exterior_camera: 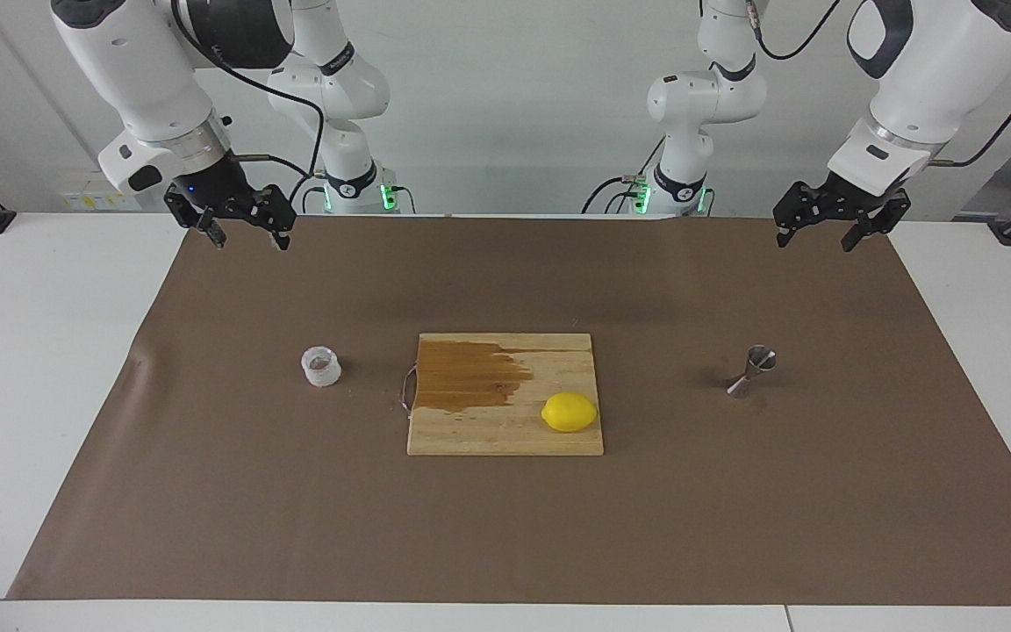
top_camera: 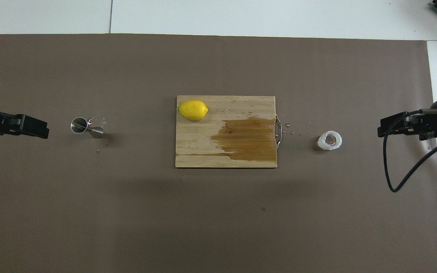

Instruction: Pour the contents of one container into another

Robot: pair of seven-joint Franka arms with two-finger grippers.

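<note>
One cup (exterior_camera: 320,366), one jigger (exterior_camera: 752,370), one lemon (exterior_camera: 570,412), one cutting board (exterior_camera: 505,434), two arms, two grippers.

Surface is a white table (exterior_camera: 40,369) covered by a brown paper mat (exterior_camera: 505,527). White wall at the robots' end, and cables hang off both arms.

Board sits mid-mat and has a metal handle on the edge facing the cup. A dark wet-looking stain covers its part toward the right arm's end. Lemon lies on the board, at the corner farther from the robots toward the left arm's end.

Cup — small, squat, round, translucent whitish, something brownish inside. It stands upright on the mat just beside the board's handle edge, toward the right arm's end. A few droplets lie between it and the board.

Jigger — shiny steel, two cones joined at a narrow waist, standing on the mat with its mouth up. It is well apart from the board, toward the left arm's end, with small droplets near it.

Left gripper (exterior_camera: 825,236) hangs over the mat at its own end, fingers spread, holding nothing. Right gripper (exterior_camera: 248,238) hangs over the mat at its own end, fingers spread too, also empty.
</note>
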